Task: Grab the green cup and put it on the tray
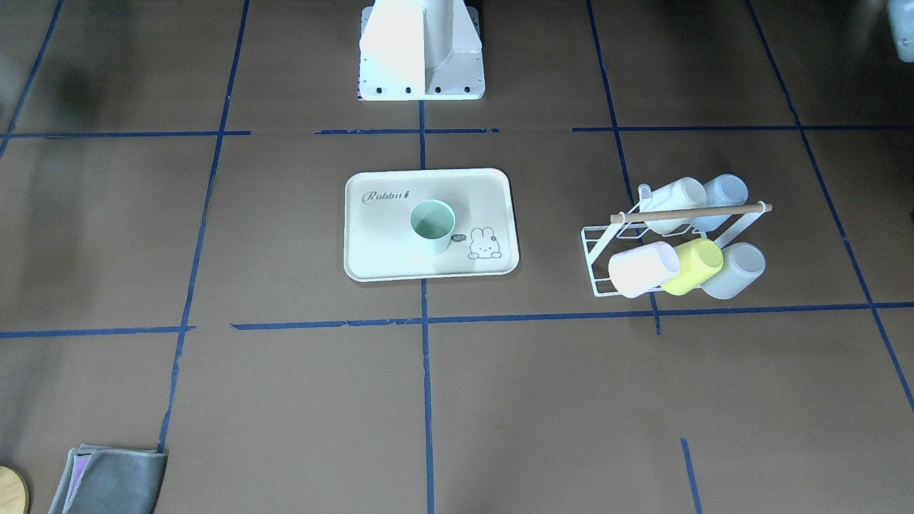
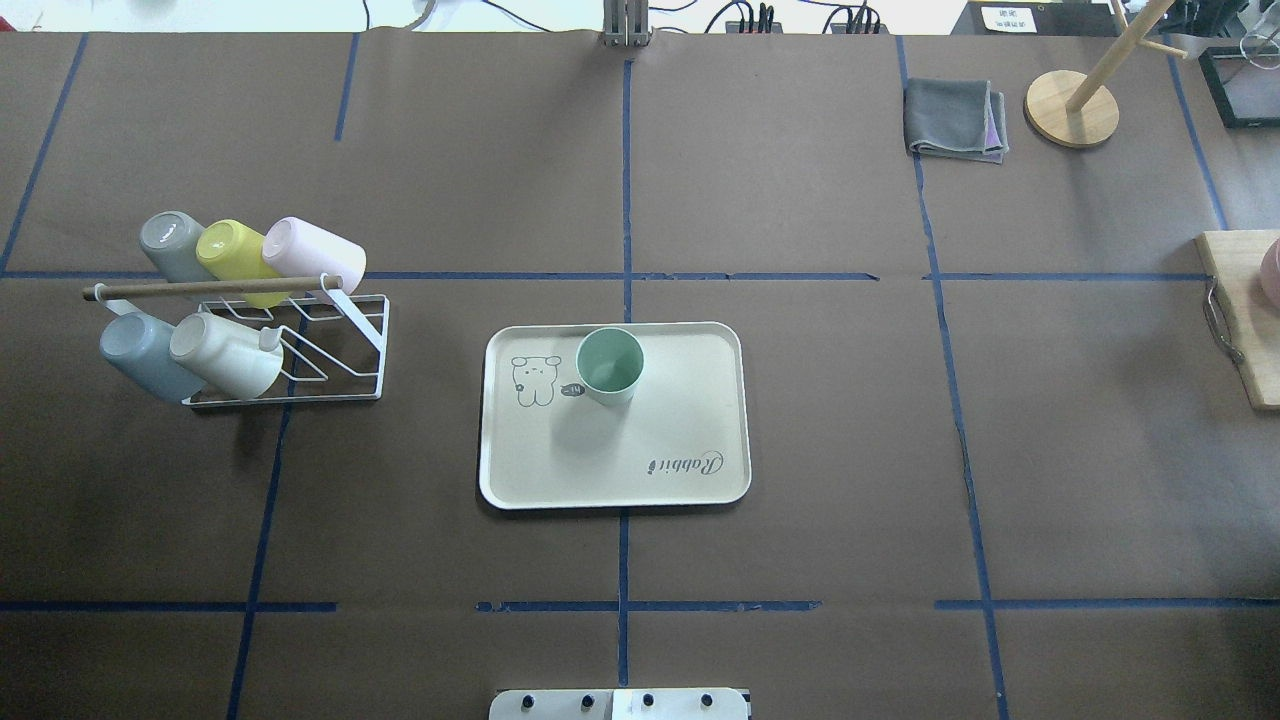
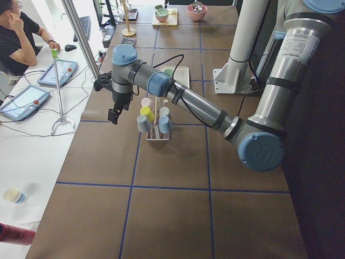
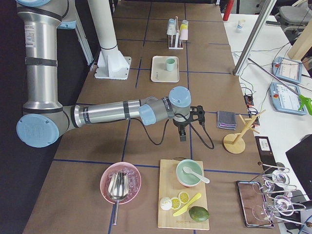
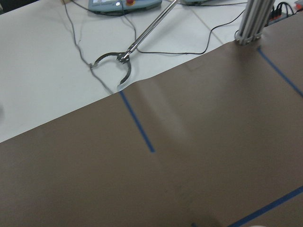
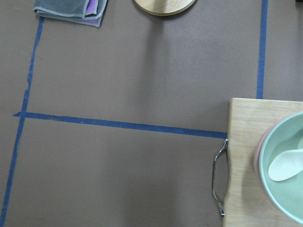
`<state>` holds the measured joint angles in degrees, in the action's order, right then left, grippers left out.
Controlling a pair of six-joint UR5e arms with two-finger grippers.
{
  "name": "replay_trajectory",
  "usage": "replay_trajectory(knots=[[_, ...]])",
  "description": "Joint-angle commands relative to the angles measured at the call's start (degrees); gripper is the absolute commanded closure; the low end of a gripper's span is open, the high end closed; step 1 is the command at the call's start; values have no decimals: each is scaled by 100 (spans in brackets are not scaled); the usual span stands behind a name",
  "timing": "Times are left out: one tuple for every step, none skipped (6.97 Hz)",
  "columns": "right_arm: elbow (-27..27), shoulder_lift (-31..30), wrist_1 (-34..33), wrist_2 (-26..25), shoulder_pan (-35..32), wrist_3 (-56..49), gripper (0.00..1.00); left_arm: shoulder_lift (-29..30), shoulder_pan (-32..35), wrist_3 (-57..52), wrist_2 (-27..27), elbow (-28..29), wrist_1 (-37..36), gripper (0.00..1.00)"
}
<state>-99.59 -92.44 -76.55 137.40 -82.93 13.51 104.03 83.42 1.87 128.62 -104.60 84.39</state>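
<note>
Here, green cup (image 2: 610, 365) on tray (image 2: 660, 440) — near rim

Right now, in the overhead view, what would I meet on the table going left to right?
Cup rack, tray holding the green cup, folded grey cloth, round wooden stand, wooden board.

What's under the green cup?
The green cup stands upright on the tray, beside the rabbit drawing. The bit of tray right beneath it is covered.

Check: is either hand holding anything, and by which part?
Nothing appears held. The green cup stands free on the tray, left hand and right hand far from it.
</note>
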Motion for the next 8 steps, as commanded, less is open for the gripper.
replay_trajectory(knots=[[483,-46,-235,23,-538,-1204,0,-749,540,-1339,32,105,-309,0],[476,-37,-899,6,-793,-1837,0,-1057,665,-1547,171,167,-474,0],[459,15,-1602,-3,-943,-2374,0,-1287,684,-1549,477,202,-502,0],[424,33,-1756,6,-1032,-2501,0,-1619,684,-1532,524,211,-519,0],[432,24,-1732,-3,-1041,-2476,0,-1927,675,-1488,524,281,-511,0],[441,7,-1688,-55,-1041,-2432,0,-2009,675,-1496,524,299,-511,0],[528,-37,-1679,-73,-1033,-2406,0,-2253,675,-1557,542,352,-441,0],[537,6,-1670,-65,-1033,-2310,0,-2377,675,-1558,550,448,-301,0]])
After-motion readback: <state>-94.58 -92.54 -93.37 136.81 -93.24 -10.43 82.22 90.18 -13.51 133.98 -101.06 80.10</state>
